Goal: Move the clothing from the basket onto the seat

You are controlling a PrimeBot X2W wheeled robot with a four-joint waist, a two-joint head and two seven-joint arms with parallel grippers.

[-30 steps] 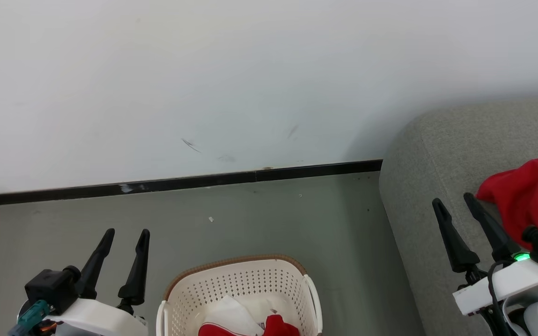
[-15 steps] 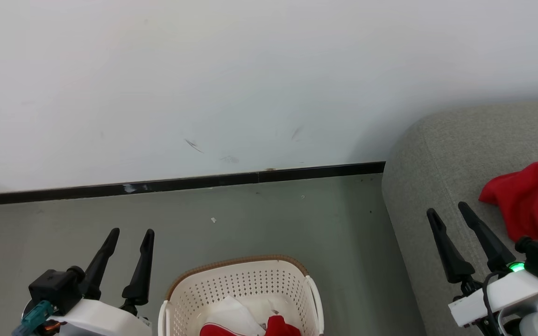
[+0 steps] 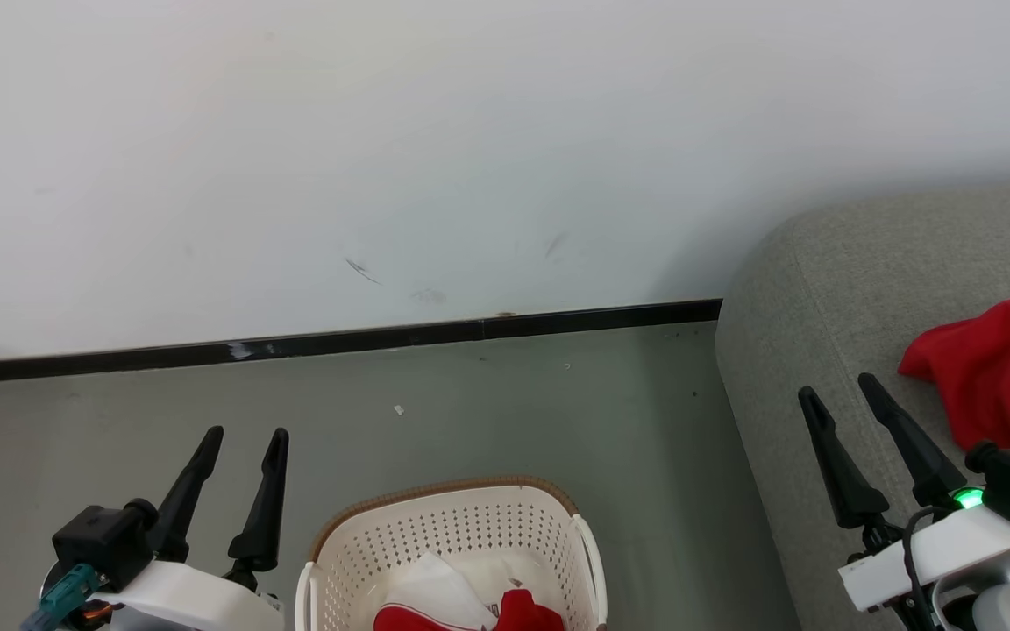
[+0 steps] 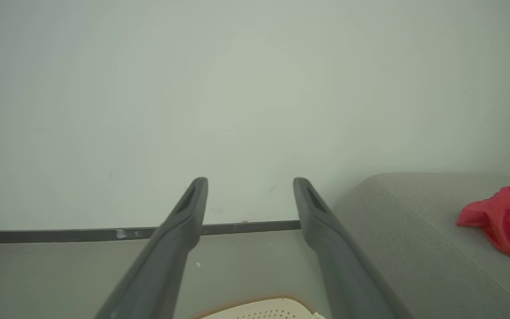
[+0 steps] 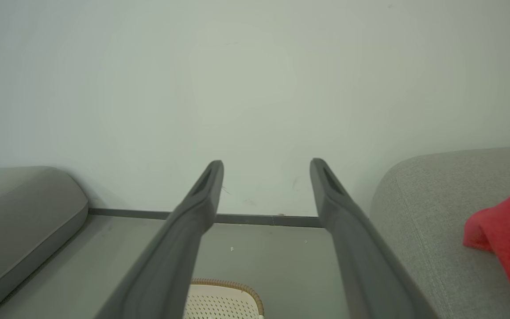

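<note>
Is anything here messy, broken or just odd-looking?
Only small things. The wall has dark scuff marks just above the black skirting, which is chipped pale at one spot. A tiny white scrap lies on the floor. The red garment on the seat is crumpled, not folded.

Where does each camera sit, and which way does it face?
Head view: on the head, aimed forward and down at wall, floor, basket and sofa; left claw and right claw show.
Left wrist view: on the left wrist, facing the wall along its own fingers.
Right wrist view: right wrist, same heading, own fingers.
All share: red garment on the sofa.
</note>
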